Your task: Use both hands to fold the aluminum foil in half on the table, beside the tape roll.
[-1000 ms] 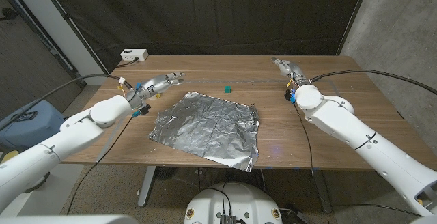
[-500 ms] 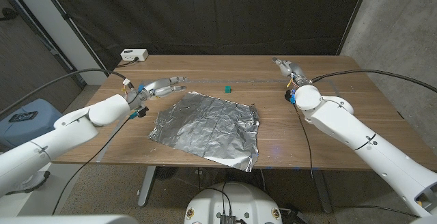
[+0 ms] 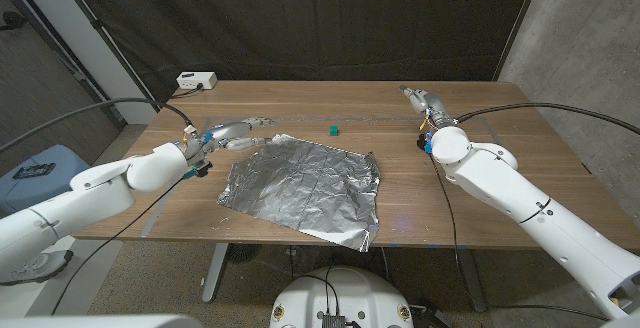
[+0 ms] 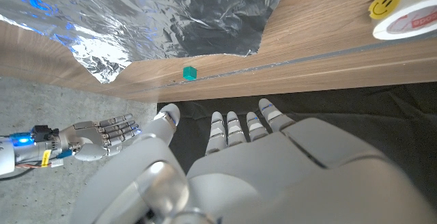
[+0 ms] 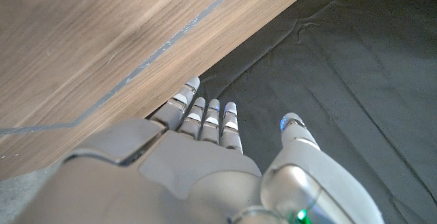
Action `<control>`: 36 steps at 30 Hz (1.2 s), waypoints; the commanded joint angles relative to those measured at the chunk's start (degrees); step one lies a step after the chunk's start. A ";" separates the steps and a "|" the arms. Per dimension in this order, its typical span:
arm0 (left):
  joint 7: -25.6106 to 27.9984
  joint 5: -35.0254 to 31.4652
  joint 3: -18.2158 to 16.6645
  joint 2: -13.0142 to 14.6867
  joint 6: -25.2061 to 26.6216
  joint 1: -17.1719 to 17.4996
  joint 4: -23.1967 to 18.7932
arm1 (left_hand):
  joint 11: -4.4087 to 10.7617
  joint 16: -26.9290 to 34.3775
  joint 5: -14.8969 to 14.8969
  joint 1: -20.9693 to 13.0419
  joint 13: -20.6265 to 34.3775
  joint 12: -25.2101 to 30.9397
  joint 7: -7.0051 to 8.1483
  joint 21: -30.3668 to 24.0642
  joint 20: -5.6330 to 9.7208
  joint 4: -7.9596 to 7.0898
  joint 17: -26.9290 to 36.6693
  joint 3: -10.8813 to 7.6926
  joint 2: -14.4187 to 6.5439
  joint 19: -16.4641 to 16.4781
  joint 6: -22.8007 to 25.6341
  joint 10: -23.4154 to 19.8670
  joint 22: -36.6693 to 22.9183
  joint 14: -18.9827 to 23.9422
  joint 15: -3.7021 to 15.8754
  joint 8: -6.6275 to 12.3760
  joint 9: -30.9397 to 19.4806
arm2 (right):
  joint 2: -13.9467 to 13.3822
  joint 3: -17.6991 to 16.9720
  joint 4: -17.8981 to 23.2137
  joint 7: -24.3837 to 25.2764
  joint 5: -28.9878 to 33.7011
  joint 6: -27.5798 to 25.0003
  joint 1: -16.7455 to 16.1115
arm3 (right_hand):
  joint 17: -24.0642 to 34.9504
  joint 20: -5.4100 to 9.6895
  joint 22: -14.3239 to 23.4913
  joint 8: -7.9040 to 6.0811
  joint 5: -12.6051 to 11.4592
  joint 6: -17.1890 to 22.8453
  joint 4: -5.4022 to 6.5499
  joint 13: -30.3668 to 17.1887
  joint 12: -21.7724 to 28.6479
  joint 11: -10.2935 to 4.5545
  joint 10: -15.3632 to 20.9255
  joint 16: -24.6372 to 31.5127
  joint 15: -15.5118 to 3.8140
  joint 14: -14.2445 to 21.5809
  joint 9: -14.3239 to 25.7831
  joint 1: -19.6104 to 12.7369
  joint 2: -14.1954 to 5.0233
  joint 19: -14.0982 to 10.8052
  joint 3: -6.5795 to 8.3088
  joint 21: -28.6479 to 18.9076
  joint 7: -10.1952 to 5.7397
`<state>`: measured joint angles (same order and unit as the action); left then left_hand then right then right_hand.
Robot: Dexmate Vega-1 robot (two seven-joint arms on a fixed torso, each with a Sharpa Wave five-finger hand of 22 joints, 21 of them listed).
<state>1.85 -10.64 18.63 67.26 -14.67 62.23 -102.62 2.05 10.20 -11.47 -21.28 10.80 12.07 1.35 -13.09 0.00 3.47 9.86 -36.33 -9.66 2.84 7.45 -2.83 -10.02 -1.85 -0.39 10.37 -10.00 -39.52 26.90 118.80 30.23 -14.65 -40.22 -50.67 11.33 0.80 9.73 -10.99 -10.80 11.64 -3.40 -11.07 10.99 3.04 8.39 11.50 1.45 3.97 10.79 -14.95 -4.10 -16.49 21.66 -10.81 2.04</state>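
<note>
While the right hand (image 3: pixel 417 97) stays spread, the left hand (image 3: pixel 240 131), spread, has neared the foil (image 3: pixel 305 183)

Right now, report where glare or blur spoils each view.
Head view: the crinkled silver aluminum foil sheet reflects light in patches, sharp throughout. Left wrist view: foil shows bright white and blue highlights; the left hand close-up looks soft. Right wrist view: no glare, the right hand slightly soft.
</note>
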 commanded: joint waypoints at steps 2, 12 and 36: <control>2.04 -7.16 0.40 1.13 -1.28 1.34 -0.43 | 0.06 0.17 -0.21 0.29 0.30 -0.11 1.09 0.41 0.46 0.22 0.06 0.38 -0.23 0.17 -0.06 0.40 -0.16 -0.44 0.36 -0.11 -0.18 | 0.57 0.68 1.85 1.10 0.59 -4.42 1.05 | 0.36 -0.14 0.18 0.27 0.08 -0.75 -0.31 -0.10 -0.29 0.11 -0.86 -0.26 0.32 -1.14 0.13 0.24 0.10 1.67 -0.27 0.45 -0.05; 0.29 -9.67 1.92 1.21 -0.93 0.82 0.04 | 0.64 0.03 -0.26 0.30 0.32 -0.27 1.80 0.64 0.87 0.39 -0.04 0.63 -0.21 0.07 -0.69 0.93 -0.16 -0.75 1.03 -0.21 -0.19 | 0.96 6.02 7.47 1.05 2.55 -22.82 7.82 | 0.24 -3.51 0.22 -0.49 -0.08 0.94 -1.36 0.09 0.43 3.98 0.25 0.18 4.43 -1.05 -0.03 0.14 -0.05 4.78 -1.13 0.25 4.50; -2.84 -11.69 5.62 0.50 -1.55 -1.06 2.62 | 1.25 -0.21 -0.57 -0.27 0.32 -0.18 2.40 1.37 1.73 1.10 -0.18 0.44 -0.35 -1.21 -0.35 0.82 -0.16 -1.49 1.59 0.05 -0.18 | 2.13 10.82 11.55 0.40 2.74 -36.06 13.30 | -0.15 -8.32 0.24 -0.74 -0.44 3.10 -4.33 0.19 0.95 8.79 3.36 0.76 9.44 1.96 -0.11 -3.21 -0.16 5.33 -0.74 -0.32 9.10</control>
<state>0.08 -21.33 22.91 67.95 -15.91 61.81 -100.79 2.87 10.20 -11.47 -21.28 10.79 11.85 3.29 -11.85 1.55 4.19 9.60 -35.62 -9.66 1.72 6.75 -2.02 -10.01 -3.09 0.84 10.09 -9.99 -37.88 35.81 128.26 31.03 -11.68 -70.06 -39.99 11.18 -6.77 9.73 -11.26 -10.80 14.02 -7.13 -10.92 11.67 10.99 11.47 11.94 10.28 5.47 10.66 -17.14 -4.32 -10.79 20.93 -10.82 8.08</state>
